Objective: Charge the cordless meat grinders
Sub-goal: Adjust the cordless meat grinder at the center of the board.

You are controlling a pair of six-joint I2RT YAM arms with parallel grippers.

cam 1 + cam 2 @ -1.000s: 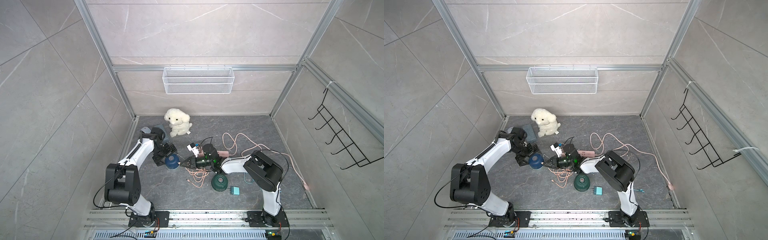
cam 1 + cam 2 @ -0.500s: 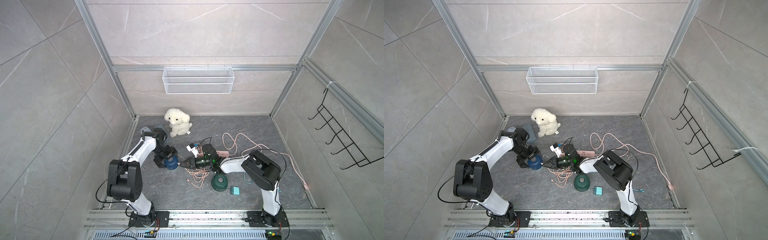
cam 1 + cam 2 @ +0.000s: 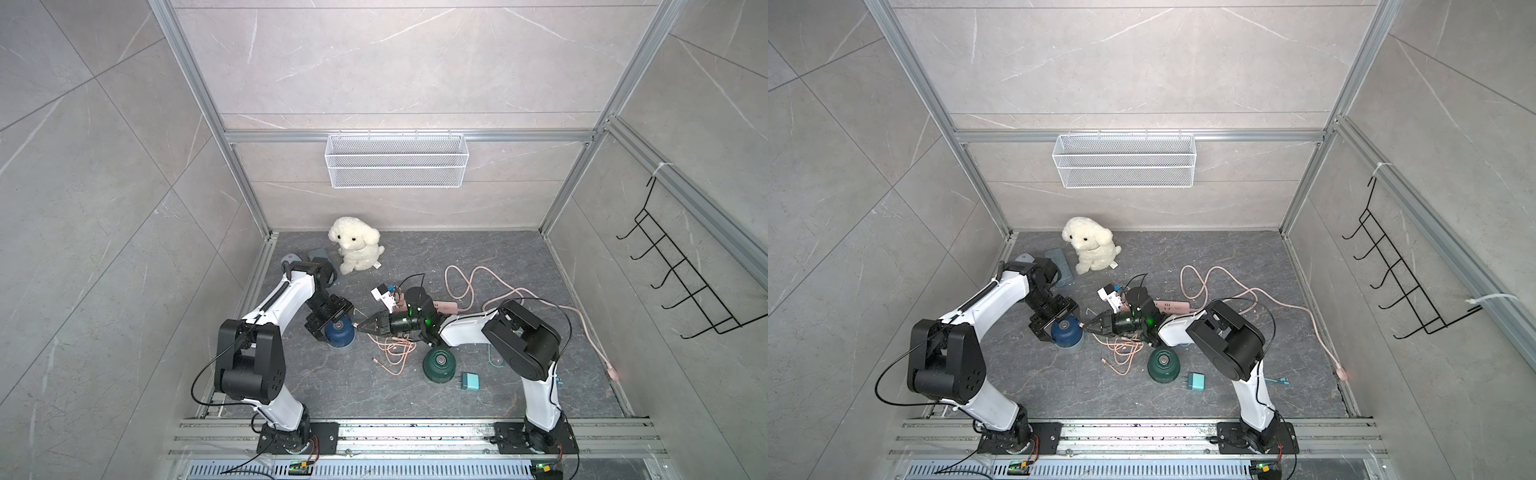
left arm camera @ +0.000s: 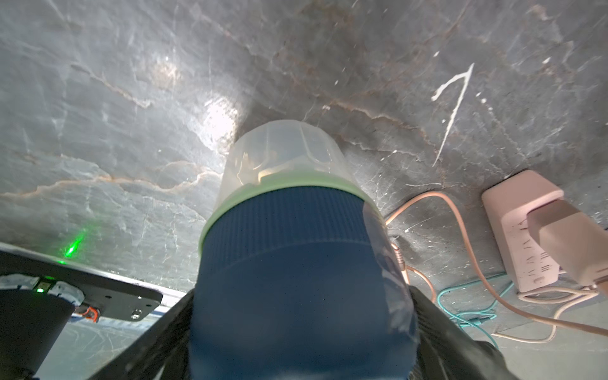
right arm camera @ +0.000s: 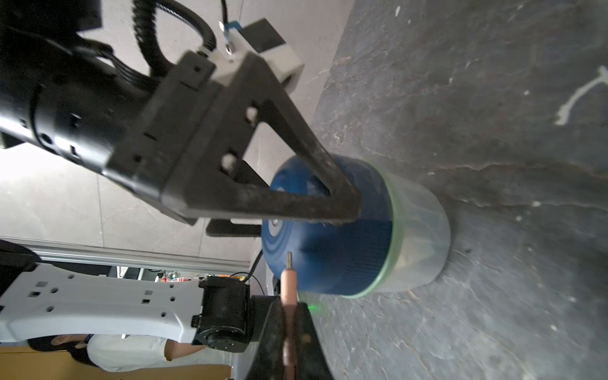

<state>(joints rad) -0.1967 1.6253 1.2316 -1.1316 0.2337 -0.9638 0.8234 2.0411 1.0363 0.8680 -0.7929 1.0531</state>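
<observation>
The navy blue meat grinder (image 3: 340, 334) (image 3: 1067, 334) stands upright on its clear cup base, left of the floor's middle. My left gripper (image 3: 332, 321) (image 3: 1057, 322) reaches over it from the left. Its two fingers press the blue dome (image 4: 296, 279) on both sides. My right gripper (image 3: 361, 327) (image 3: 1090, 327) lies low just right of that grinder, shut on a pink cable plug (image 5: 289, 279). The plug's metal tip points at the blue side (image 5: 345, 237), a small gap away. The dark green meat grinder (image 3: 439, 365) (image 3: 1163, 365) stands alone by the right forearm.
A pink power strip (image 3: 446, 307) (image 4: 523, 237) with a plug in it lies behind the right wrist. Loose pink cable (image 3: 395, 353) coils between the two grinders. A teal adapter (image 3: 471, 381), a plush dog (image 3: 355, 249), a grey-blue gadget (image 3: 1059, 266) and a wall basket (image 3: 395, 166) are also here.
My left gripper has narrowed onto the navy grinder, and the left arm's base has turned slightly. The right gripper has stayed put with the plug.
</observation>
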